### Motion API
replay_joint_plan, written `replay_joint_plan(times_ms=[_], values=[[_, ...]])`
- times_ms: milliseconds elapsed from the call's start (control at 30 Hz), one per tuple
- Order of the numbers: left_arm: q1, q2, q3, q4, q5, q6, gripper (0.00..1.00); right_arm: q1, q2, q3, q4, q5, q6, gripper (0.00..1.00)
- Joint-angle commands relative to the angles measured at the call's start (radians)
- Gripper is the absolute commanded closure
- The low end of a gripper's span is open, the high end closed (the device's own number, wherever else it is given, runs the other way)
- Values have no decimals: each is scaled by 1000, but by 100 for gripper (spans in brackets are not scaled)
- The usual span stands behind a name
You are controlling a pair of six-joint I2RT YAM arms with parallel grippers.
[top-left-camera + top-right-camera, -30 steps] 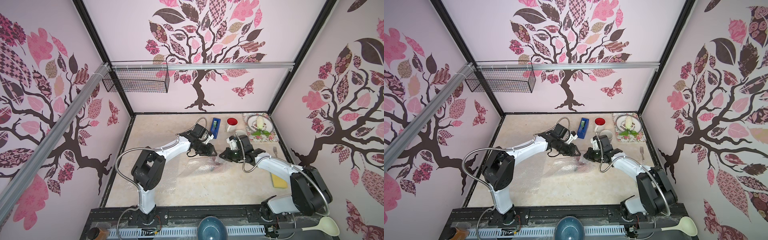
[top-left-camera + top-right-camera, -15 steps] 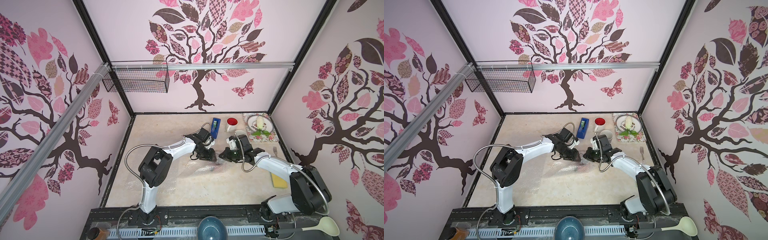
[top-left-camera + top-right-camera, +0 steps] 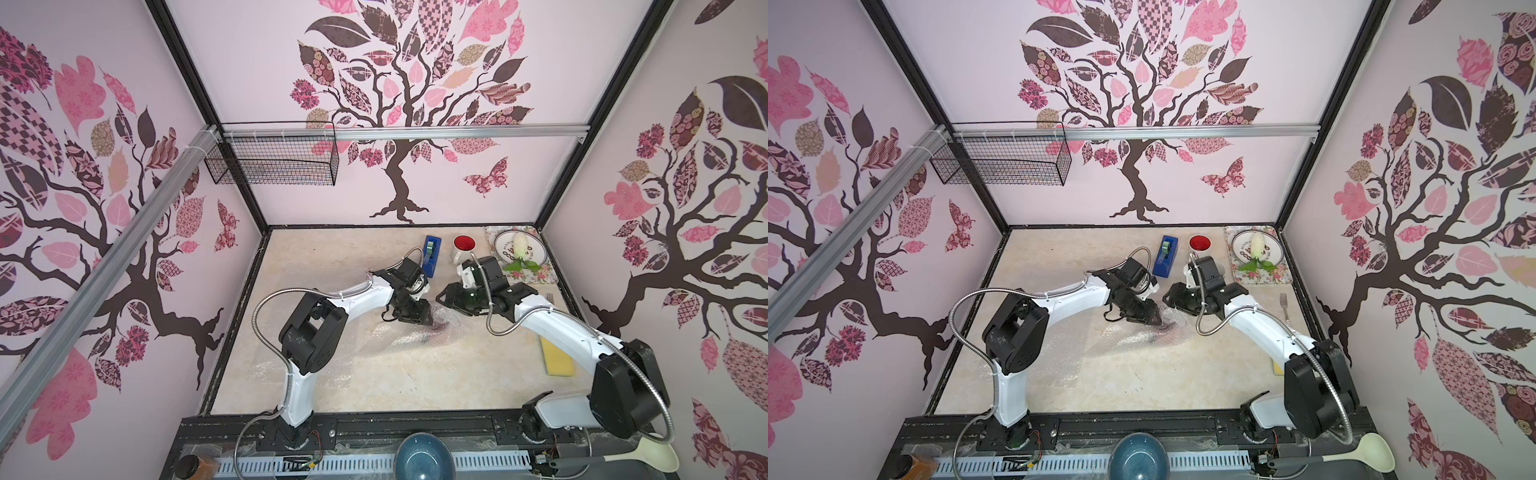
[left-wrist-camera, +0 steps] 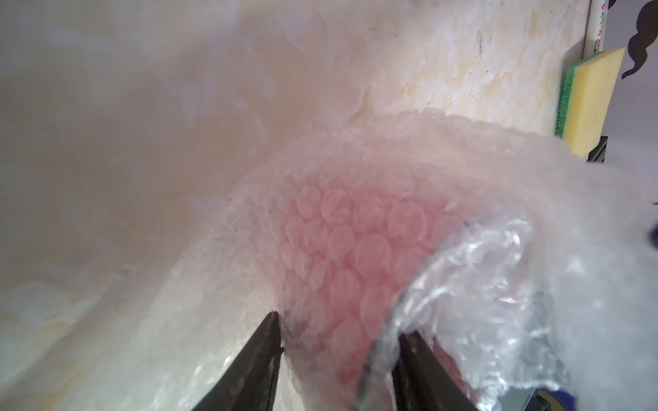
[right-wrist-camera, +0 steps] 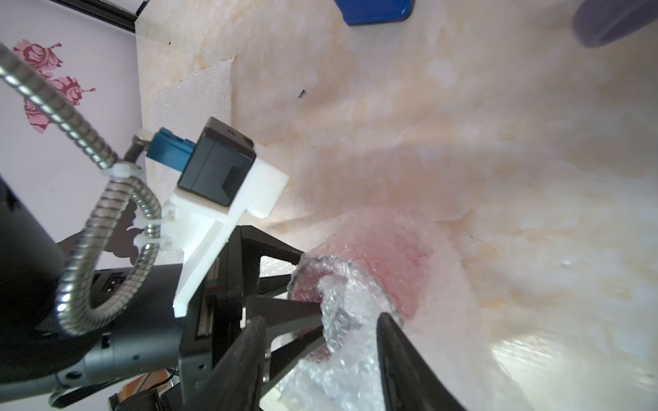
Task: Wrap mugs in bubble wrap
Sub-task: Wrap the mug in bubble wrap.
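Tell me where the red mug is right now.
In both top views the red mug lies mid-table inside bubble wrap, at the left gripper tip, beside the right gripper, nearer than the tape dispenser.

Marbled table [image 3: 415, 384]: bubble wrap [image 3: 415, 334], sponge [image 3: 557, 357]

Clear bubble wrap [image 4: 480, 284] of round bubbles veils the red mug [image 4: 338, 249], which shows pink through it. The counter [image 3: 374, 390] is cream, marbled. Far right stand a white mug [image 3: 462, 253] with red inside, a blue tape dispenser [image 3: 432, 255] and a floral tray [image 3: 544, 276]. The sponge [image 3: 557, 359] at right is yellow and green; the near bowl [image 3: 424, 459] dark blue.
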Motion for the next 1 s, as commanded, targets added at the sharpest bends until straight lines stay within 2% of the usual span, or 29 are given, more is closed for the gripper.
replay_joint_plan(times_ms=[0, 100, 267, 367, 467, 667, 733, 800, 967], values=[[-5, 19, 25, 3, -13, 6, 51, -33, -57, 19, -103, 78, 21, 47], [-4, 23, 28, 3, -10, 3, 51, -76, -80, -5, -102, 47, 6, 45], [-4, 22, 25, 3, -10, 5, 52, -83, -112, -18, -90, -27, -61, 30], [-3, 23, 28, 5, -9, 6, 52, -83, -148, -20, -102, 1, -102, 24], [-1, 26, 31, 7, -5, 5, 52, -98, -154, -37, -104, 65, -142, 24], [-2, 31, 37, -1, -2, 7, 53, -108, -61, -39, -65, 83, -213, 28], [0, 32, 37, -3, -5, 8, 53, -108, -31, -28, -81, 128, -225, 32], [1, 33, 36, 0, -5, 3, 53, -116, -10, -33, -86, 170, -236, 38], [2, 36, 35, 6, -4, 3, 53, -131, 0, -77, -46, 268, -202, 62]])
